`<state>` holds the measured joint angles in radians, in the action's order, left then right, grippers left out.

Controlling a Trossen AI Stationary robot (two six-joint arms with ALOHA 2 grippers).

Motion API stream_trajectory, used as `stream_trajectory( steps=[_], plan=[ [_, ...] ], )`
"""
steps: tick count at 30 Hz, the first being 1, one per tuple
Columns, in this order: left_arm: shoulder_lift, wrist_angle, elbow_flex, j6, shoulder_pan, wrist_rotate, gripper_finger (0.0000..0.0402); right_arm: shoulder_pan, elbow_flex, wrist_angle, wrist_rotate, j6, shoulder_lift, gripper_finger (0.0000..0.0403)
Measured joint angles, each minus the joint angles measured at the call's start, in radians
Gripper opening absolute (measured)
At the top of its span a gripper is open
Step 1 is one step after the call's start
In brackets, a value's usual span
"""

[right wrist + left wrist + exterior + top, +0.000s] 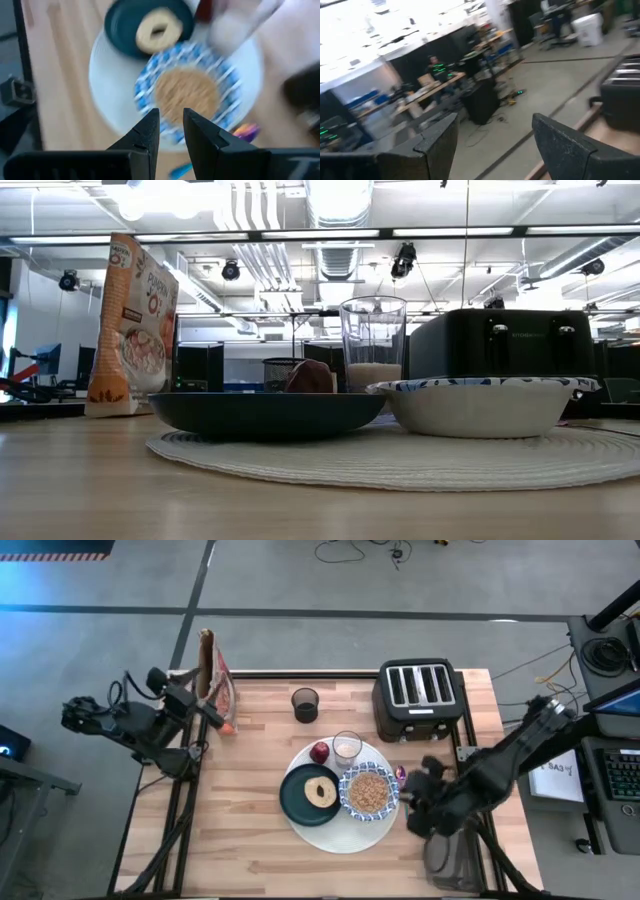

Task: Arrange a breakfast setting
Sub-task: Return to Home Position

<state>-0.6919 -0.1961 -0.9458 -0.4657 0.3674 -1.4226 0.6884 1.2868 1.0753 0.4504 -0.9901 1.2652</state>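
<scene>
Right claw [171, 119], barely parted, empty, hangs near the cereal-filled patterned bowl [369, 792] lower-centre, likely brittle, best gripped by rim; left claw [495, 122] partly open, empty.

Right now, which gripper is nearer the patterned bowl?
Right. The right gripper hovers just right of the patterned bowl; the left gripper is at the table's left edge, well away.
</scene>
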Motion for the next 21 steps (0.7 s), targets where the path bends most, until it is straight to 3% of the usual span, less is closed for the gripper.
stream_trajectory(
  steps=[7,14,21],
  plan=[
    [-0.003,-0.132,0.001,0.224,0.000,0.172,0.0236,0.000,-0.162,-0.032,0.197,0.149,-0.261,0.0077],
    [-0.039,-0.146,0.001,0.319,-0.001,0.290,0.0236,0.000,-0.466,-0.195,0.196,0.272,-0.518,0.0077],
    [-0.103,-0.171,0.008,0.442,0.000,0.595,0.0236,0.000,-0.733,-0.405,0.176,0.304,-0.794,0.0073]
  ],
)
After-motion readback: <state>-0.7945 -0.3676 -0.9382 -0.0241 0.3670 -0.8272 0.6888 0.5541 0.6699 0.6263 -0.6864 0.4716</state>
